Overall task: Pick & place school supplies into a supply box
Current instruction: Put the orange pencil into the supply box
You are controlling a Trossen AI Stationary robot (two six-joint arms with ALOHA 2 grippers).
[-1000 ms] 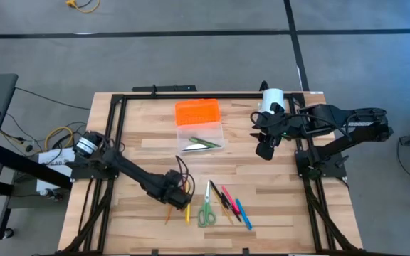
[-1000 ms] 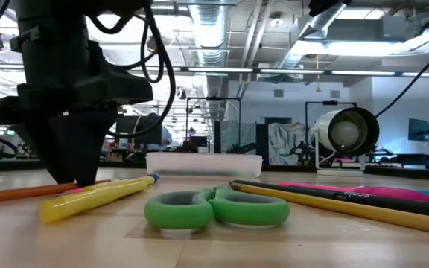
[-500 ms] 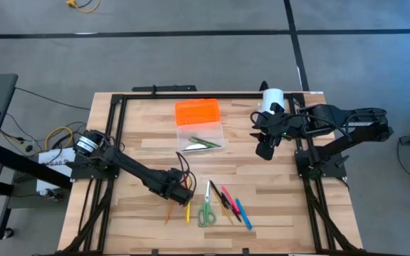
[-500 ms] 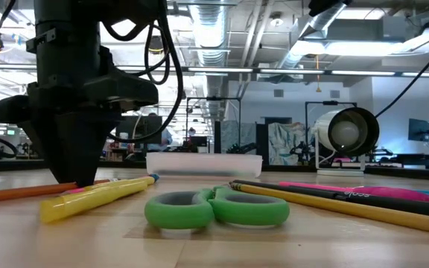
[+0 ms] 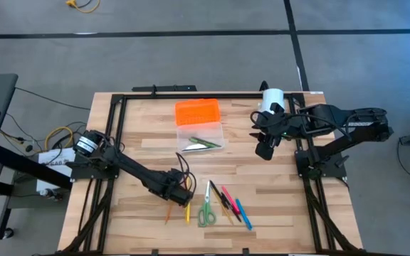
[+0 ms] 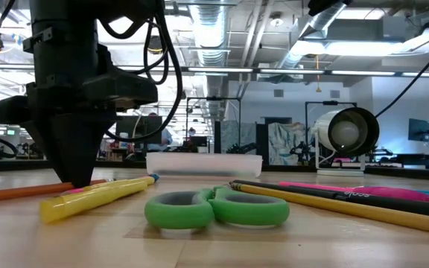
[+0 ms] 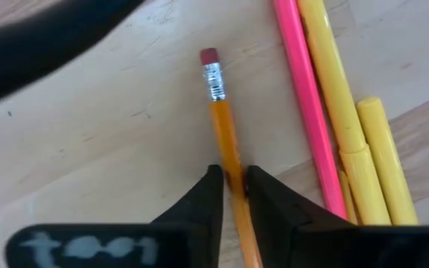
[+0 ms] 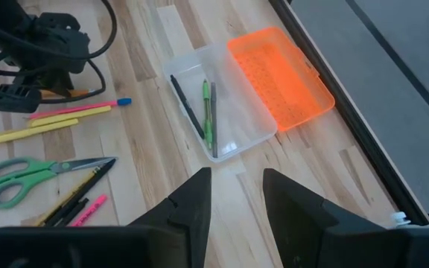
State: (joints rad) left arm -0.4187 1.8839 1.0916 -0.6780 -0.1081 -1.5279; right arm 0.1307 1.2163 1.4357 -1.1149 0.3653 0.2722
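My left gripper [image 7: 232,177] points down at the near middle of the table [image 5: 141,142] and is shut on an orange pencil [image 5: 169,212]. Beside it lie a pink pen [image 7: 304,104] and yellow pens [image 7: 348,119]. To their right are green-handled scissors [image 5: 206,211] and more pens [image 5: 233,206], all flat on the wood. The supply box [image 5: 200,136] sits farther back with several pens inside, its orange lid [image 5: 196,112] folded open beyond it. My right gripper [image 5: 265,149] hangs open, raised at the far right. My left gripper pinches the orange pencil's shaft [image 7: 228,152] between its two fingers, some way back from the eraser end [image 7: 209,56]. The fingers come from above, pointing down, and lie across the pencil. The pencil lies flat on the table.
A white cylinder [image 5: 271,96] stands at the far right corner behind my right arm. A black frame [image 5: 119,114] runs along the table's edges. Bare wood lies between the box and the row of supplies.
My left gripper has shut on the orange pencil while staying in place over it. The pencil and the other supplies lie where they were.
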